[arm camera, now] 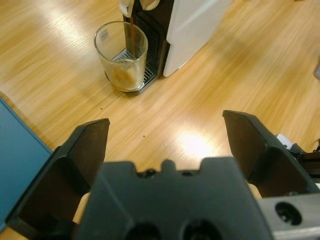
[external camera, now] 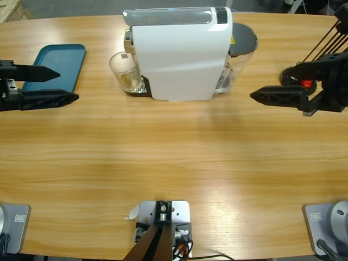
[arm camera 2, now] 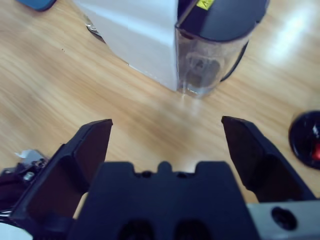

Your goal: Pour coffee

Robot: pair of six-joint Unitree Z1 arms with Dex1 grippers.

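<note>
My left gripper (arm camera: 165,145): jaws spread wide, holding nothing, at the left edge of the high view, pointed toward the glass.
My right gripper (arm camera 2: 165,145): jaws apart too, empty, at the right edge of the high view, facing the machine's clear water tank (arm camera 2: 210,65).
Coffee (arm camera: 126,75): a shallow brown layer in the bottom of the glass tumbler (external camera: 124,70), with a thin dark stream falling from the spout; upper left of my left wrist view.
Glass: upright on the drip tray of the white coffee machine (external camera: 179,54), upper middle of the high view.
Risk: I judge that reaching in while the stream runs would splash coffee onto the table (external camera: 174,152).
Risk: a slanted or off-centre grip could tip the glass off the narrow tray.
Risk: the glass may be slippery; a loose squeeze could let it slide.
Count: one glass, one machine, one tank, one blue tray (external camera: 57,65), two grippers.
</note>
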